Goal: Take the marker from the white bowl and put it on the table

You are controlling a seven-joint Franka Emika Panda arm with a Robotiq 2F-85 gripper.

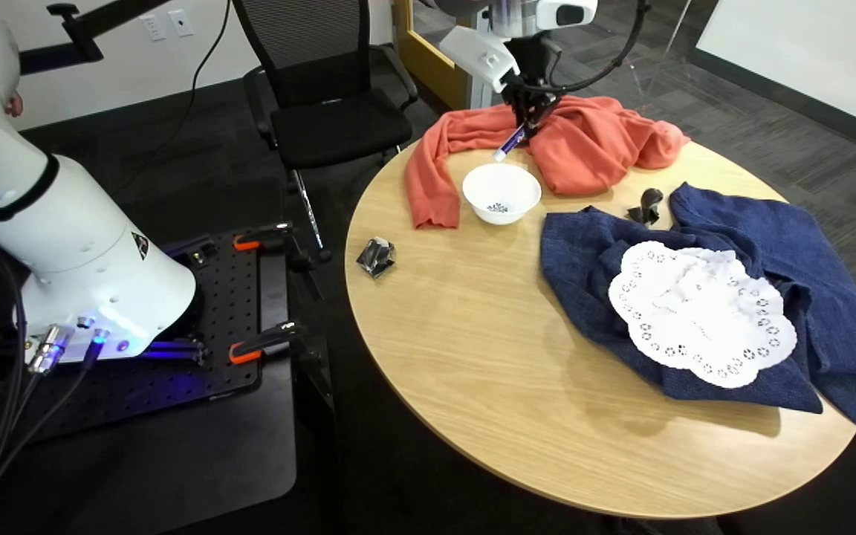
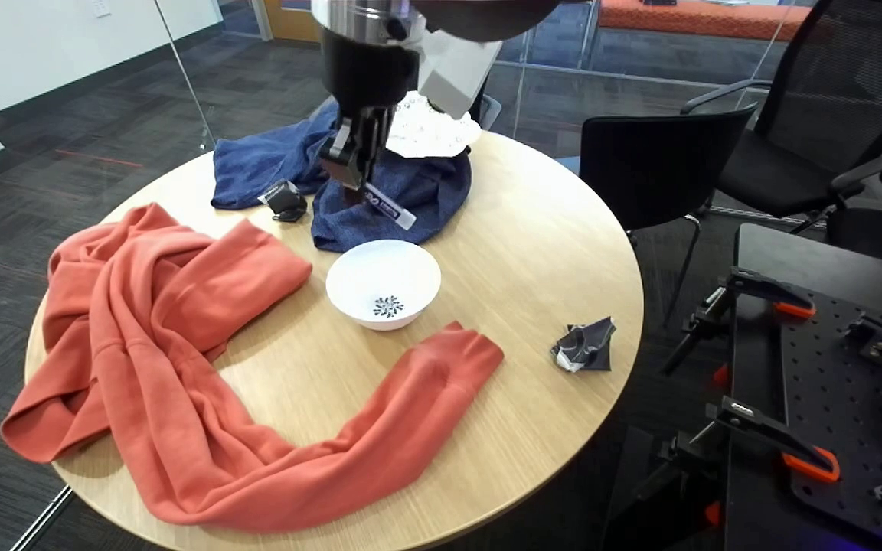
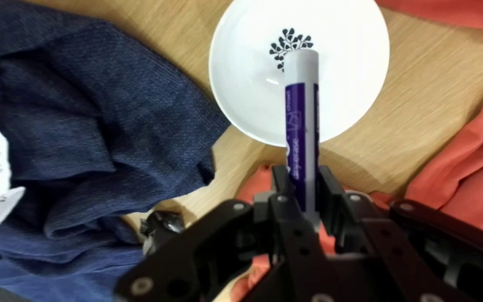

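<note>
Table (image 1: pixel 472 334), round, light wood. By judgement, past the midpoint of the task: done, the lift-out; left, carrying aside, lowering and release. Clock hours per this top in an exterior view.

Dark blue cloth (image 1: pixel 822 275), rumpled; mainly 1 to 4 o'clock, reaching in toward the centre. Likely hindrance to a set-down on wood.

Orange garment (image 1: pixel 584 148), loosely strewn; 10 to 1 o'clock. Probable obstacle likewise.

White lace doily (image 1: pixel 703 319); on the blue cloth, at 3 o'clock.

Gripper (image 3: pixel 303 180), black; raised, at 11 o'clock. Fingers (image 3: pixel 282 182) clenched on the marker (image 3: pixel 298 113), one to each side.

White bowl (image 3: pixel 241 84); at 11 o'clock, near cloth and garment alike. Also in the way, being below the load: sideways shift advisable before lowering, perhaps toward 7 o'clock.

Black scrap (image 1: pixel 377 258), crumpled; near the table edge, between 9 and 10 o'clock.

Small black object (image 1: pixel 647 208), kind uncertain; at 1 o'clock, beside the blue cloth.

Marker, purple-labelled; in the grip, slanting, pale free end lower in both exterior views. Above the bowl and apart from it, at 11 o'clock; not yet on the table. Exact height not tellable
</note>
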